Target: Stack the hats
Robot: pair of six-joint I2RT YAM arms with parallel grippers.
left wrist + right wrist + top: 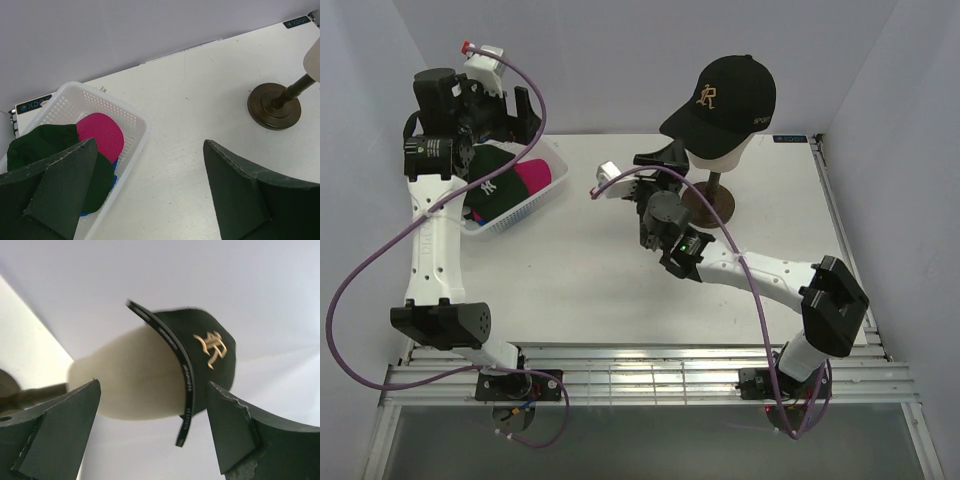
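- black cap (725,95) sits on the mannequin head (728,150) at the back of the bench (580,270)
- green NY cap (488,185), magenta cap (102,132) and a sliver of blue cap (114,175) are piled in the white basket (125,108)
- left end effector (149,150) hangs above the basket edge, fingers apart, holding nothing
- right end effector (152,390) faces the black cap's brim, fingers apart too

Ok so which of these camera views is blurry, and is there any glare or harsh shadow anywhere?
Top external: sharp, evenly lit, only soft shadows on the table. Left wrist: the basket is crisp, the near jaws dark and slightly soft. Right wrist: softest, the black cap and mannequin head mildly blurred and seen sideways; no obvious glare.
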